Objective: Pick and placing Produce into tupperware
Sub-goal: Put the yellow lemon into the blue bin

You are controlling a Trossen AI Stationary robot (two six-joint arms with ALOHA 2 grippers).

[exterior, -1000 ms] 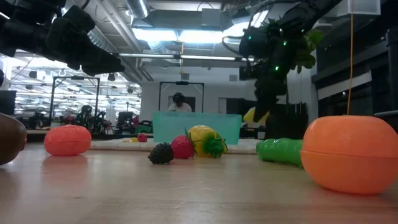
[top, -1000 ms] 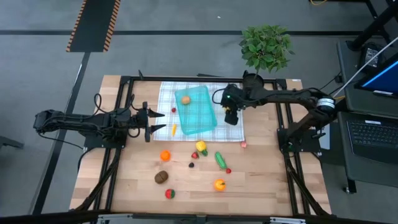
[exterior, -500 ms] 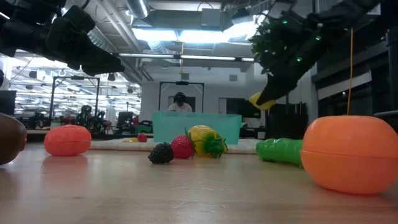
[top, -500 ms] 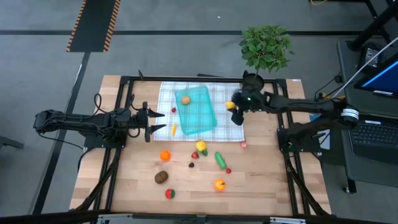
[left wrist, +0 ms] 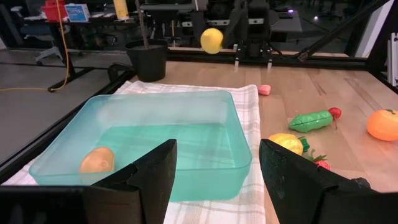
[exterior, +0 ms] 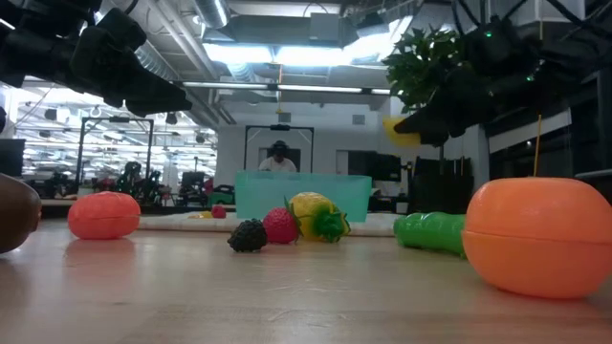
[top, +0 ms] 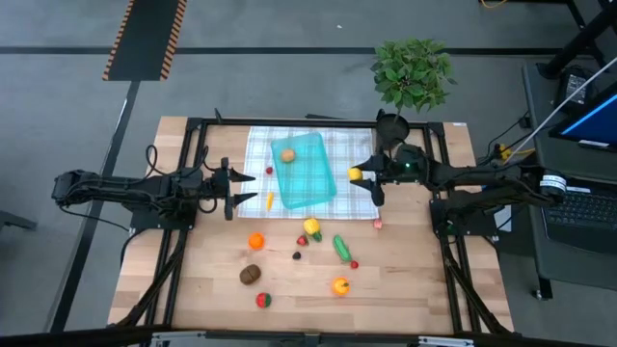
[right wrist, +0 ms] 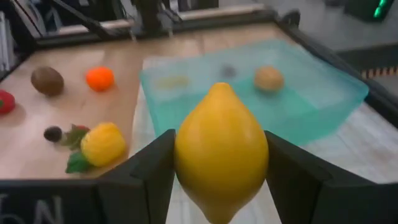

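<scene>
Right now: yellow lemon [right wrist: 221, 149] clamped in right hand [top: 364, 177], raised off the tabletop [top: 405, 284], right of center in the high view, just right of teal tupperware [top: 306, 172]. Tupperware on checked cloth [top: 258, 146], upper center, one brown potato [top: 287, 154] inside. Left hand [top: 238, 189] left of the tupperware, fingers parted, holding nothing. Rest of the produce scattered lower center: orange [top: 255, 241], kiwi [top: 250, 275], cucumber [top: 341, 248]. Potted plant [top: 413, 72] at upper right.
</scene>
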